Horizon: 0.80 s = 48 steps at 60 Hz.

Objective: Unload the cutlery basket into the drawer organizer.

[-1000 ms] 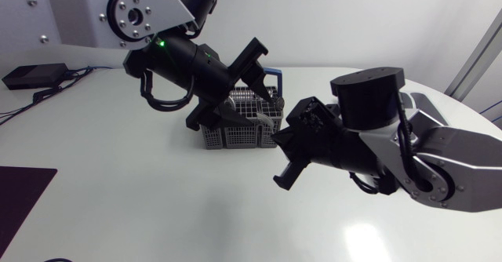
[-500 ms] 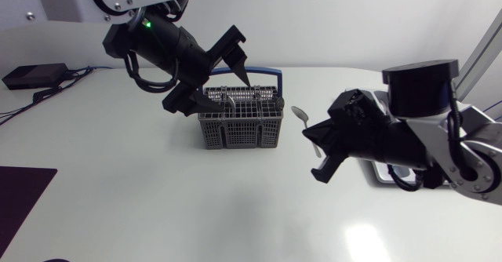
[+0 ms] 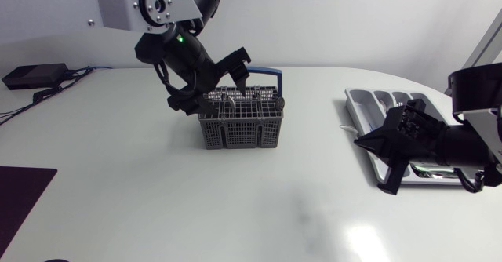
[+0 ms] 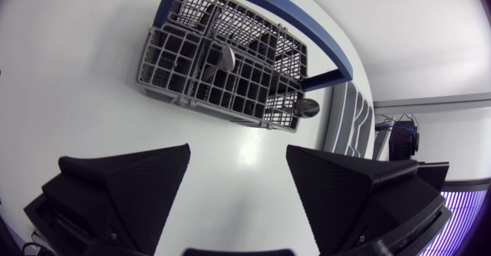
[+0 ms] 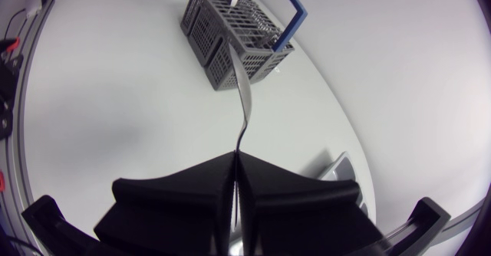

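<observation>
The grey wire cutlery basket [image 3: 241,122] with a blue handle stands at mid-table. Two spoon bowls [image 4: 223,56] stick up inside it in the left wrist view. My left gripper [image 3: 213,85] hangs open just above the basket's rear left, nothing between its fingers [image 4: 138,181]. My right gripper [image 3: 367,142] is shut on the handle of a spoon [image 5: 241,95], whose bowl points ahead toward the basket [image 5: 238,34]. It hovers at the near left edge of the grey drawer organizer [image 3: 375,103], which lies at the table's right.
A black box [image 3: 33,76] with cables sits at the far left edge. A dark mat [image 3: 20,195] lies at the near left corner. Bare white tabletop stretches between basket and organizer.
My right arm carried the spoon rightward from beside the basket to the organizer. My left gripper opened wider and swung round above the basket.
</observation>
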### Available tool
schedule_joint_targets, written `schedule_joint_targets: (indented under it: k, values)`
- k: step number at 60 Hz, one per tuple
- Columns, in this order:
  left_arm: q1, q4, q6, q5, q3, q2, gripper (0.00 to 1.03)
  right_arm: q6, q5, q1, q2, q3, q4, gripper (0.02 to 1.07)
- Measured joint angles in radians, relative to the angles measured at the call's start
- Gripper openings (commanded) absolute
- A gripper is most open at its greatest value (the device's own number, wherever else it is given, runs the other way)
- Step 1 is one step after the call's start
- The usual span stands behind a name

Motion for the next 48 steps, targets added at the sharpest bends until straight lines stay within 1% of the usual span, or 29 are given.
schedule_joint_targets:
  k: [11,22,34,48]
  values:
    - [0.000,0.000,0.004,-0.024,0.016,0.027,0.88,-0.262,-0.029,-0.186,0.111,0.022,-0.061,0.08]
    - [0.000,0.001,0.007,-0.036,0.021,0.043,0.88,-0.505,-0.029,-0.352,0.248,0.094,-0.113,0.08]
    - [0.000,0.002,0.007,-0.058,0.028,0.053,0.88,-0.677,-0.019,-0.479,0.388,0.203,-0.154,0.08]
    - [-0.002,0.003,0.007,-0.073,0.042,0.058,0.89,-0.817,0.055,-0.571,0.540,0.307,-0.177,0.08]
